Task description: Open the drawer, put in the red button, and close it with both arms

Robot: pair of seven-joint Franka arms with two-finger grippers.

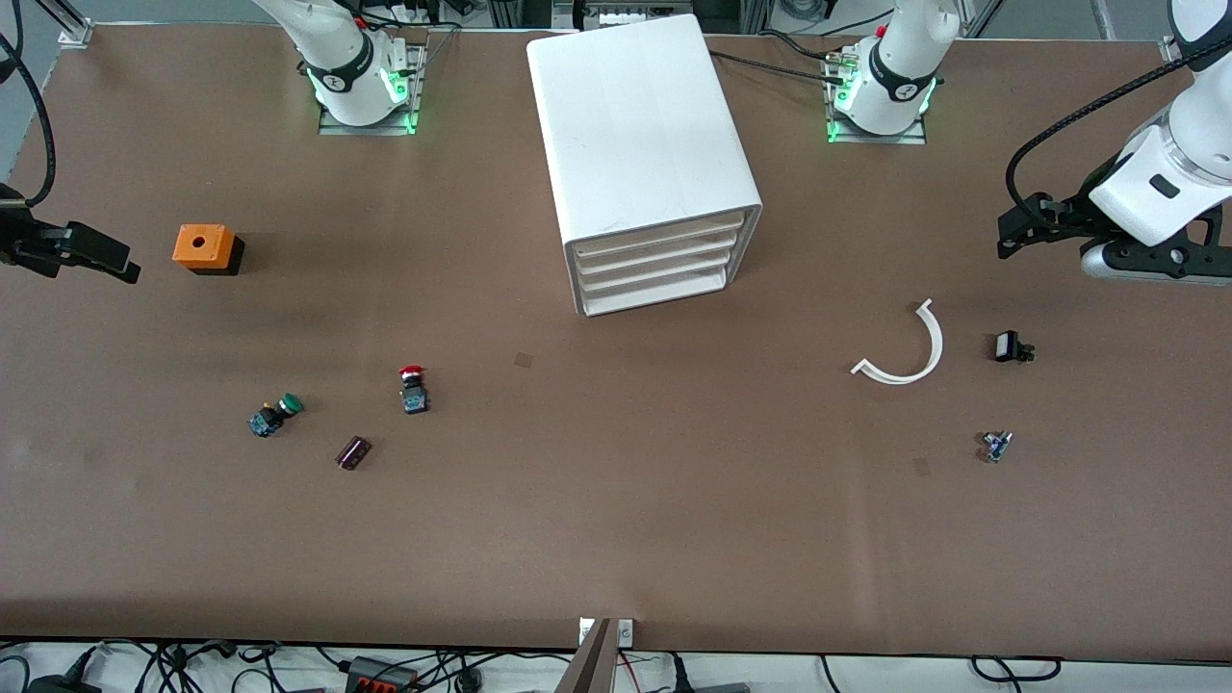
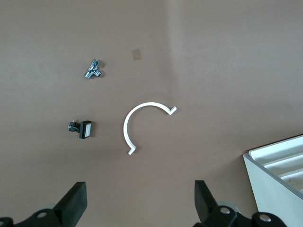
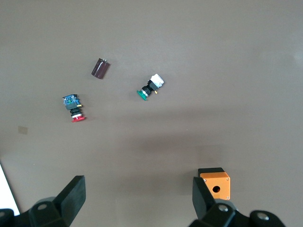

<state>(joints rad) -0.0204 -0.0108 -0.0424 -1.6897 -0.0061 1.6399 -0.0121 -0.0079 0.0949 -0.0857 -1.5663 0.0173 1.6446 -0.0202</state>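
The white cabinet [image 1: 640, 135] stands mid-table between the arm bases, and its corner shows in the left wrist view [image 2: 279, 179]. Its four drawers [image 1: 654, 268] are all shut. The red button [image 1: 414, 389] lies on the table toward the right arm's end, nearer the front camera than the cabinet. It also shows in the right wrist view [image 3: 74, 109]. My right gripper [image 1: 96, 255] [image 3: 137, 194] is open and empty, up over the table's right-arm end beside the orange cube [image 1: 204, 248]. My left gripper [image 1: 1022, 229] [image 2: 139, 194] is open and empty over the left-arm end.
A green button [image 1: 275, 415] [image 3: 150, 88] and a dark cylinder [image 1: 353, 452] [image 3: 100, 69] lie near the red button. The orange cube [image 3: 215, 184] shows by the right fingers. A white curved piece [image 1: 905, 351] [image 2: 142, 124], a black part [image 1: 1011, 346] [image 2: 83, 128] and a small metal part [image 1: 996, 445] [image 2: 93, 70] lie under the left gripper.
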